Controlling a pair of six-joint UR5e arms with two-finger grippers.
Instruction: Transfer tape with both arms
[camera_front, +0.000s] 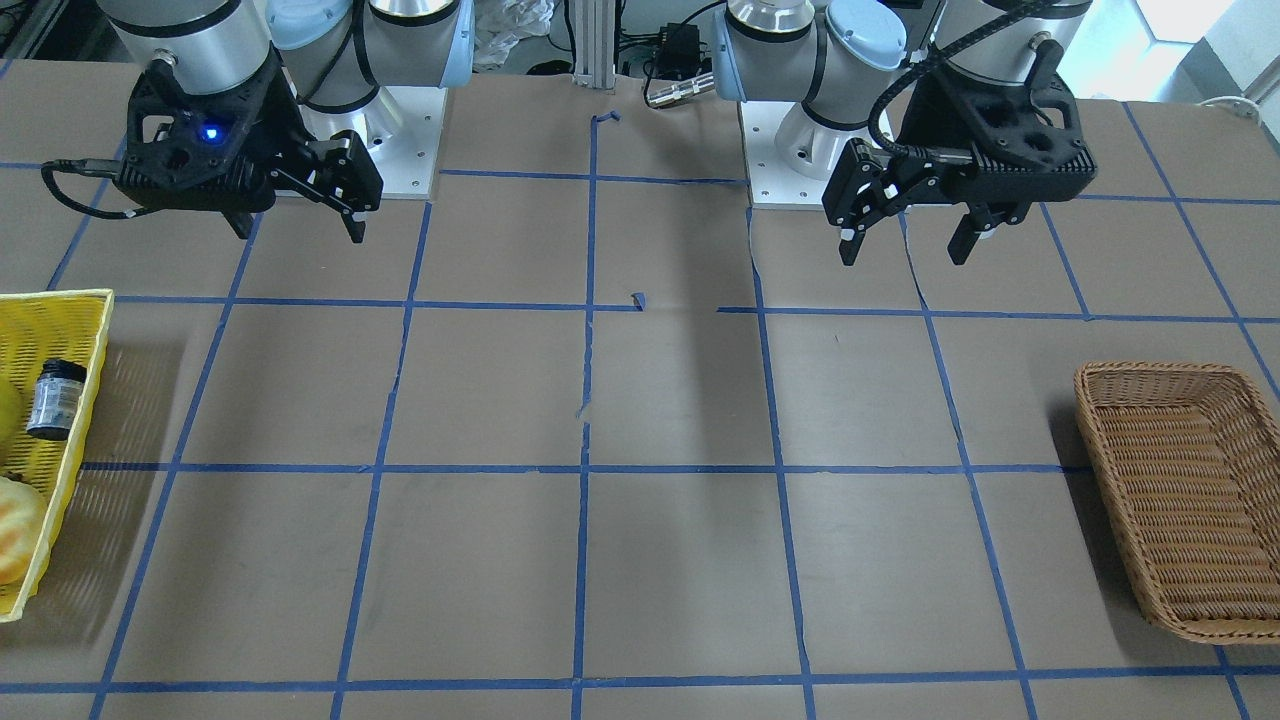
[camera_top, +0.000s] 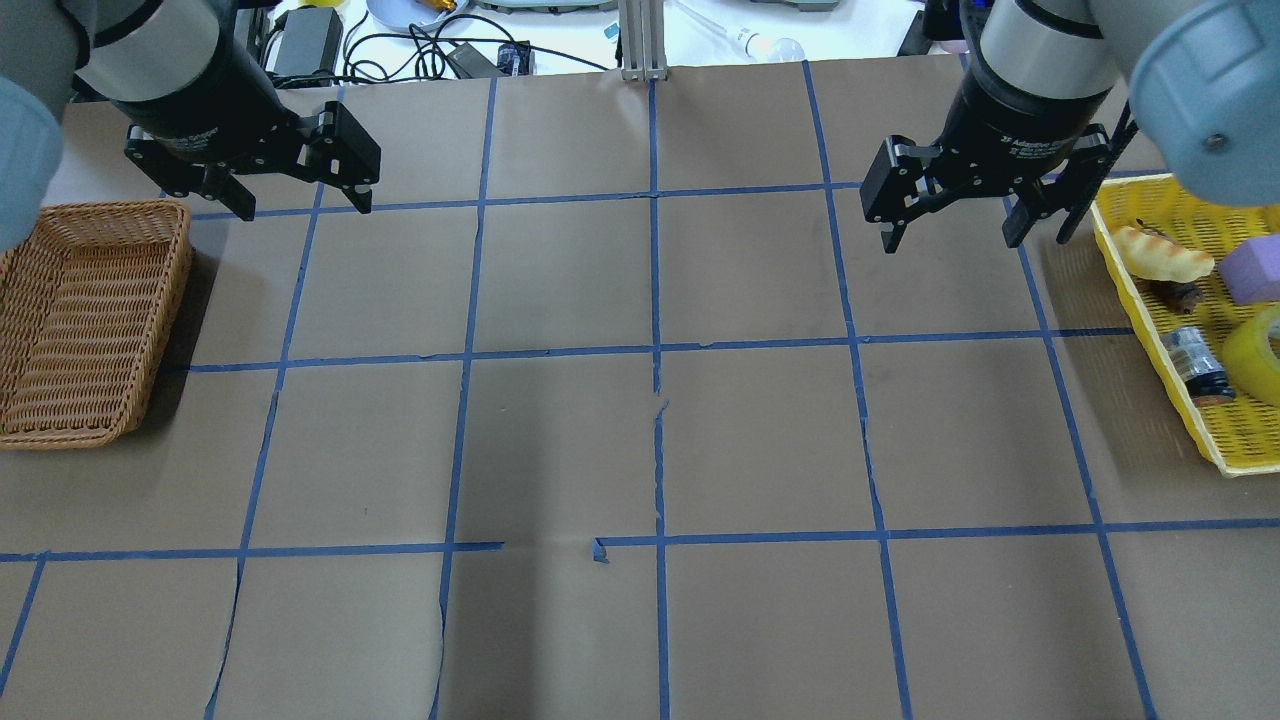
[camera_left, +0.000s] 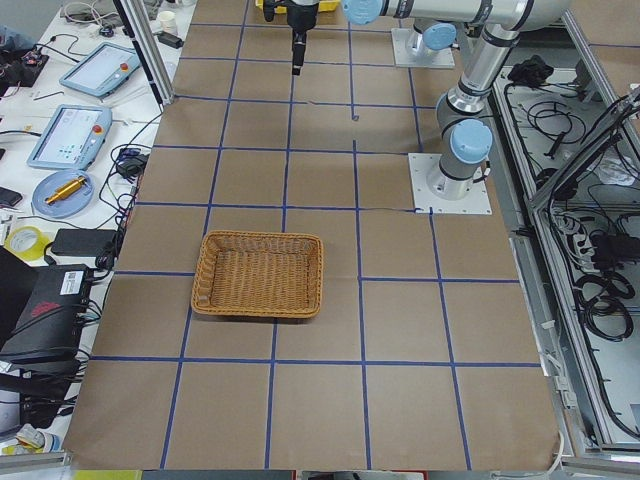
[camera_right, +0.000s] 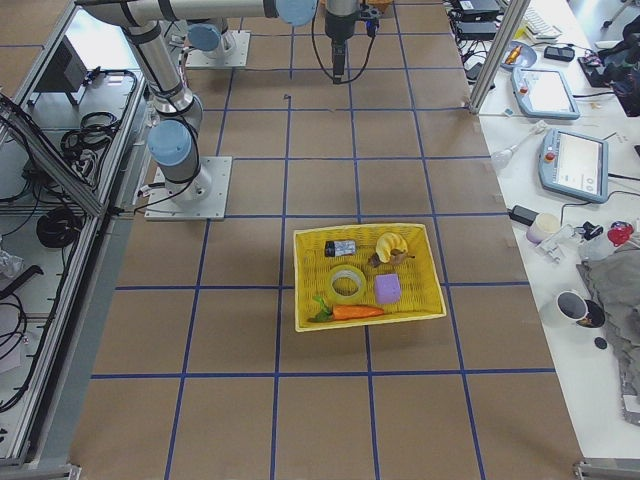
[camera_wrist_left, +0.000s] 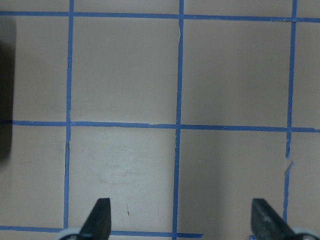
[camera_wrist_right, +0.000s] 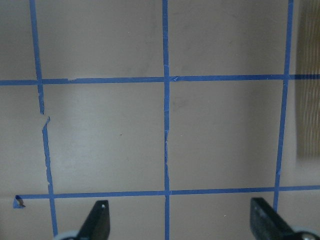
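The tape (camera_top: 1262, 345) is a yellow translucent roll lying in the yellow basket (camera_top: 1150, 290) at the table's right end; in the exterior right view the tape (camera_right: 348, 284) lies flat in the basket's middle. My right gripper (camera_top: 950, 238) hangs open and empty above the table, to the left of the basket and apart from it. My left gripper (camera_top: 305, 205) hangs open and empty near the wicker basket (camera_top: 90, 320). Both wrist views show only open fingertips over bare paper: the left gripper (camera_wrist_left: 182, 220) and the right gripper (camera_wrist_right: 182, 220).
The yellow basket also holds a small dark bottle (camera_top: 1197, 365), a banana (camera_top: 1160, 255), a purple block (camera_top: 1255, 270) and a carrot (camera_right: 355, 312). The wicker basket (camera_front: 1180, 500) holds nothing. Brown paper with a blue tape grid covers the table.
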